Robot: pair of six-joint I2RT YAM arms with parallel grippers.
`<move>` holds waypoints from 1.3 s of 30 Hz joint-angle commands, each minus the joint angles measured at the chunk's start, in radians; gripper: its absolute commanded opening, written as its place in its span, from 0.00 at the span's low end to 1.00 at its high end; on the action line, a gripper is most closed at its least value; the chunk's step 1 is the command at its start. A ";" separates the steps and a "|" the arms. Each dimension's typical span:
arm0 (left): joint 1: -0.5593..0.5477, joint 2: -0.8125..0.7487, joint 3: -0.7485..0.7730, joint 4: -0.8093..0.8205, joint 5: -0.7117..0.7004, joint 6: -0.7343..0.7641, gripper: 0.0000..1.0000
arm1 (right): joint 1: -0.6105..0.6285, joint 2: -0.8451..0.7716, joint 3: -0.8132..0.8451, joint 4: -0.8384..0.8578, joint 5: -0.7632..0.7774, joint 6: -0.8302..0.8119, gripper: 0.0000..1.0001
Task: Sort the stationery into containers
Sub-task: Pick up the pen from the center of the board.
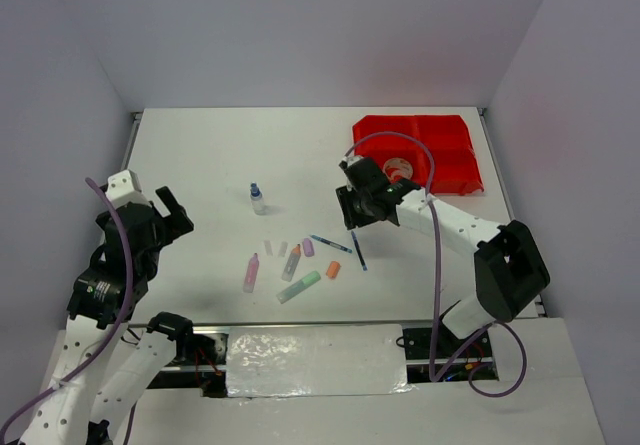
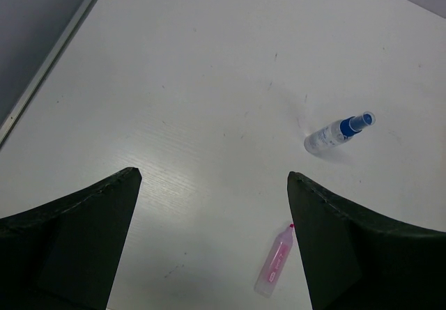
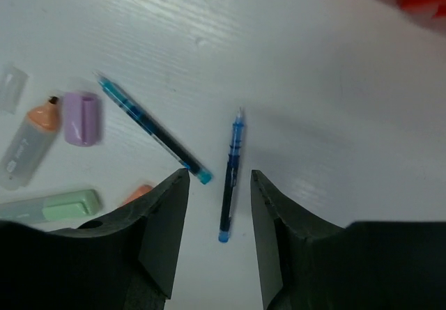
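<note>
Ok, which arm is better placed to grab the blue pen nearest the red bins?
Right. The right gripper hangs over that blue pen, jaws open either side of it, with the red bins on its side. The left gripper, also open, sits across the table from it.

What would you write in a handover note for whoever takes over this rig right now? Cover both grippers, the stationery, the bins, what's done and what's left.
Left gripper: open, empty, over bare table near the spray bottle and pink highlighter.
Right gripper: fingers open either side of a blue pen lying on the table, not gripping it.
Loose on the table: second pen, orange-tipped highlighter, green highlighter, purple piece, orange piece.
Done: one tape roll seems to sit in the red bins, far right.
Left: everything else on the table.
</note>
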 commanded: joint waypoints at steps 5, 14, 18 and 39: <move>0.005 0.002 0.012 0.054 0.032 0.033 0.99 | 0.015 -0.001 -0.130 0.045 0.043 0.103 0.43; 0.005 0.003 0.010 0.057 0.041 0.039 0.99 | 0.031 0.042 -0.151 0.052 0.039 0.100 0.38; 0.005 0.011 0.012 0.058 0.048 0.043 0.99 | 0.044 0.055 -0.159 0.057 0.040 0.106 0.36; 0.005 0.002 0.007 0.062 0.055 0.044 0.99 | 0.048 0.201 -0.162 0.068 0.052 0.105 0.19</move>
